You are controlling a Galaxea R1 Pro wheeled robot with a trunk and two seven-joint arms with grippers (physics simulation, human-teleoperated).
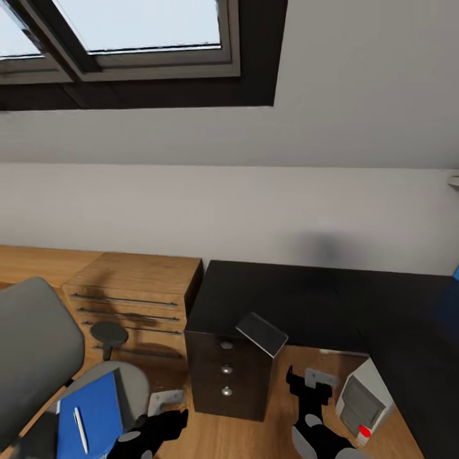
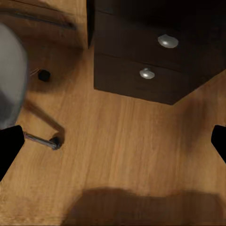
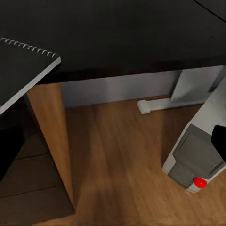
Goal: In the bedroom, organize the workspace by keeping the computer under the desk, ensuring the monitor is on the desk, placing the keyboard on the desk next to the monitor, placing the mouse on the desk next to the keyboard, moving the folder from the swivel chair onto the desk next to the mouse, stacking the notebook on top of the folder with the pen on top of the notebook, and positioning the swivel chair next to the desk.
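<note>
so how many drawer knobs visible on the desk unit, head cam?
3, in a vertical column on the desk's drawer unit front: top, middle, bottom. None look hidden.

Both arms low, left fingers (image 2: 10,143) spread.

A pale sloping ceiling (image 1: 357,76) comes down over a low white wall (image 1: 255,210), and a dark-framed skylight (image 1: 140,44) is set into the slope, showing pale blue sky. Soft daylight falls across the room, leaving a faint shadow on the wall. The floor (image 1: 223,440) is warm wooden boards. Against the wall stands a light wooden cabinet (image 1: 137,299) with long thin metal handles across its drawers.
</note>
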